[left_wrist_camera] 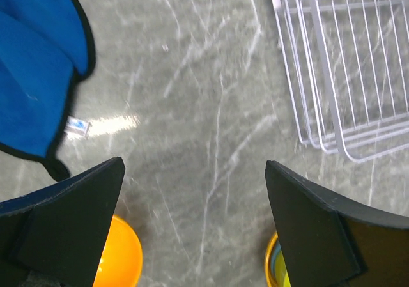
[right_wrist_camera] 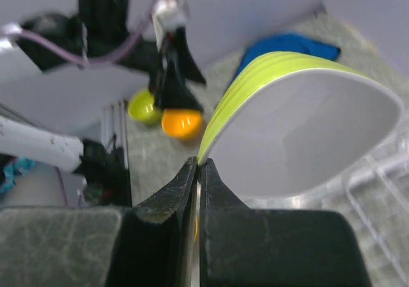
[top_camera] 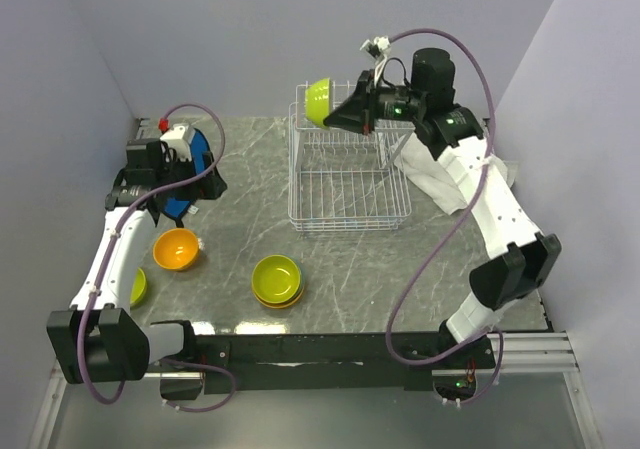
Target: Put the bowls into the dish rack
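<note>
We are at the placing step: the right gripper (top_camera: 340, 112), jaws pinched on the rim of a lime green bowl (top_camera: 318, 99), holds it tilted above the 11 o'clock corner of the dish rack (top_camera: 350, 207), so the next move calls for lowering it squarely into a divider slot (top_camera: 335, 139), while the left gripper (left_wrist_camera: 195, 165) hangs wide open and empty at 9 o'clock.
</note>
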Controlling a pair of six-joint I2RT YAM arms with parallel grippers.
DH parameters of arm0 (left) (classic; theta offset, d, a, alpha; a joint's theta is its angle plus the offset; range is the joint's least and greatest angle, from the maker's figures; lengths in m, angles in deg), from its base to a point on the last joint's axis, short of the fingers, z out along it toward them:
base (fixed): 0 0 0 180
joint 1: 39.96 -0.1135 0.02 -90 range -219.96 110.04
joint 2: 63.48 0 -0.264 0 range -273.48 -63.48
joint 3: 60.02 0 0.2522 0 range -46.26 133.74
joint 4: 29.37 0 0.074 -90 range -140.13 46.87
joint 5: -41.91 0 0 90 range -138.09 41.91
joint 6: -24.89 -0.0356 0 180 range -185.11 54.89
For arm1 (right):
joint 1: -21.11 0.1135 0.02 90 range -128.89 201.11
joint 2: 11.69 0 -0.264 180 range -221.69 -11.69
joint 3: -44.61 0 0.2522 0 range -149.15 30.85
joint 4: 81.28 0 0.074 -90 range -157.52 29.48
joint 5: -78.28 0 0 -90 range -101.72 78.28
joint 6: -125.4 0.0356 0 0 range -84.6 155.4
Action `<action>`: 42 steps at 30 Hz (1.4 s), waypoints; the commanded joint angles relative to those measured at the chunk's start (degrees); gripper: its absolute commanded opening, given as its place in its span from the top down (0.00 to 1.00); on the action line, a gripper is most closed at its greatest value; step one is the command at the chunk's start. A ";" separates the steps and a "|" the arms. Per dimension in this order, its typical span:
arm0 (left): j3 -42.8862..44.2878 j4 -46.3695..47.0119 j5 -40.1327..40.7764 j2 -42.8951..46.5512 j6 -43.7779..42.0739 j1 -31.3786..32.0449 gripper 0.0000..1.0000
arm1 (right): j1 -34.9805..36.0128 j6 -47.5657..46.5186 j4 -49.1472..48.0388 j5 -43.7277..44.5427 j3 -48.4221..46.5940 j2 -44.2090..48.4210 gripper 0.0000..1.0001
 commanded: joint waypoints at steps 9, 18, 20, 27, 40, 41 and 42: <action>3.08 -5.35 -2.80 -2.85 -4.51 0.57 0.01 | -3.16 27.95 -40.31 -9.55 -12.07 -19.76 1.00; 4.93 -5.35 -0.95 -4.53 -7.32 0.22 0.00 | -3.77 26.72 -32.92 -9.20 -22.97 -29.61 1.00; 5.28 -5.52 -0.86 -4.71 -7.32 -0.05 0.01 | -3.77 26.71 -31.68 -8.50 -24.56 -31.28 1.00; 4.49 -5.17 -1.21 -5.06 -7.32 -0.48 0.01 | -3.86 27.06 -31.85 -8.67 -23.24 -33.13 1.00; 6.42 -5.44 -1.30 -7.78 -8.99 -0.92 0.01 | -5.44 26.71 -27.81 -9.28 -29.02 -38.92 1.00; 6.51 -5.52 -1.30 -8.04 -9.08 -1.10 0.01 | -5.61 28.01 -28.33 -9.55 -29.57 -39.54 1.00; 6.51 -5.52 -1.22 -8.31 -9.08 -1.01 0.01 | -5.88 28.46 -28.51 -9.64 -29.83 -40.07 1.00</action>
